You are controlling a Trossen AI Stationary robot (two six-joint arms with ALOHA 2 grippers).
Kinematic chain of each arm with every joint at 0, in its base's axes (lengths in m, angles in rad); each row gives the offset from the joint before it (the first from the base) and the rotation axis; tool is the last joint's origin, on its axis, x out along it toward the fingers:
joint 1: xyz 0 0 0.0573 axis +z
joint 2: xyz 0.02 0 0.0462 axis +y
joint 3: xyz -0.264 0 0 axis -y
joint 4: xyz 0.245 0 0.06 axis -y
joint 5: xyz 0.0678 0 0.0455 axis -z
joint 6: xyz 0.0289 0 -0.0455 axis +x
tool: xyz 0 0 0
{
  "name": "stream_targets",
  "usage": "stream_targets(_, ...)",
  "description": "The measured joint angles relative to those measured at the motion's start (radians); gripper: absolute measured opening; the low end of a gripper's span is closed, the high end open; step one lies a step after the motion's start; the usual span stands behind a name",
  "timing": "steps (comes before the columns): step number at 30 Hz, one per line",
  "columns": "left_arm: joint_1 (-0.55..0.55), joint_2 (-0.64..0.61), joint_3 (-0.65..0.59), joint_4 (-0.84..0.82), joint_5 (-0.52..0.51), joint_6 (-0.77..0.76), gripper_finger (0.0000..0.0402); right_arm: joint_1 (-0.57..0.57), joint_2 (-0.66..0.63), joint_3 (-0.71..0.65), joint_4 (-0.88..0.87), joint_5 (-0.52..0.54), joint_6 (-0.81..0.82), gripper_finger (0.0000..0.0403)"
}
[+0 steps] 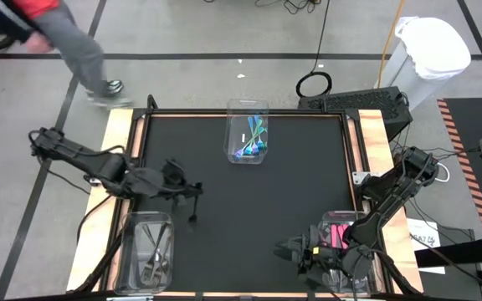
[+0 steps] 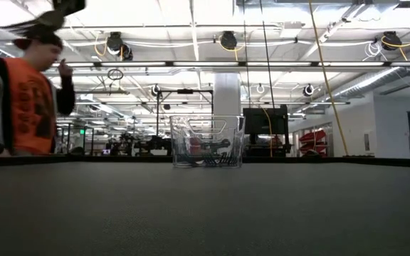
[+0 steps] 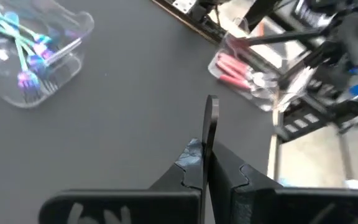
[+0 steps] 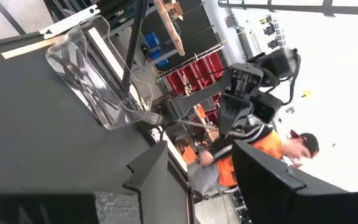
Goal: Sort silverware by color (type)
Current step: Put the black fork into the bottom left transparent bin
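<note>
Above the black table's left side, the left gripper was clamped on a thin dark utensil. Its neighbouring clear plastic bin held grey silverware; the far bin held teal-handled pieces, the right bin pink-handled ones. The right gripper hung parted, empty.

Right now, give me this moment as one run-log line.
left claw: shut on thin dark utensil, over mat | right claw: open, empty, beside pink bin | teal utensils: far bin | dark utensils: left bin | mat: no loose silverware seen
</note>
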Motion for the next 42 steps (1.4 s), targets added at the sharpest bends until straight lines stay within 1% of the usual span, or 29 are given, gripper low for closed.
stream_targets(8,-0.102,-0.227,-0.142,-0.011,-0.042,-0.181,0.0003,0.000,0.000,0.000,0.007,0.000,0.010,0.0176)
stream_targets(11,-0.150,-0.283,-0.181,-0.016,-0.060,-0.245,0.0003,0.000,0.000,0.000,0.007,-0.001,0.010,0.0176)
stream_targets(15,-0.217,-0.318,-0.214,-0.023,-0.082,-0.296,0.0003,0.000,0.000,0.000,0.007,-0.002,0.010,0.0176)
stream_targets(20,-0.309,-0.322,-0.237,-0.021,-0.079,-0.328,0.0003,0.000,0.001,0.000,0.007,-0.003,0.008,0.0176)
stream_targets(26,-0.425,-0.298,-0.254,-0.042,-0.113,-0.354,0.0003,-0.002,0.001,-0.001,0.007,-0.003,0.006,0.0176)
stream_targets(32,-0.523,-0.256,-0.254,-0.161,-0.190,-0.381,0.0003,-0.003,0.001,-0.001,0.007,-0.003,0.008,0.0176)
stream_targets(35,-0.565,-0.227,-0.254,-0.172,-0.204,-0.383,0.0003,-0.003,0.001,-0.001,0.007,-0.003,0.008,0.0176)
stream_targets(40,-0.625,-0.174,-0.254,-0.167,-0.259,-0.415,0.0003,-0.003,0.001,-0.001,0.006,-0.003,0.009,0.0176)
stream_targets(42,-0.649,-0.147,-0.254,-0.167,-0.262,-0.421,0.0005,-0.003,0.001,-0.001,0.007,-0.004,0.009,0.0176)
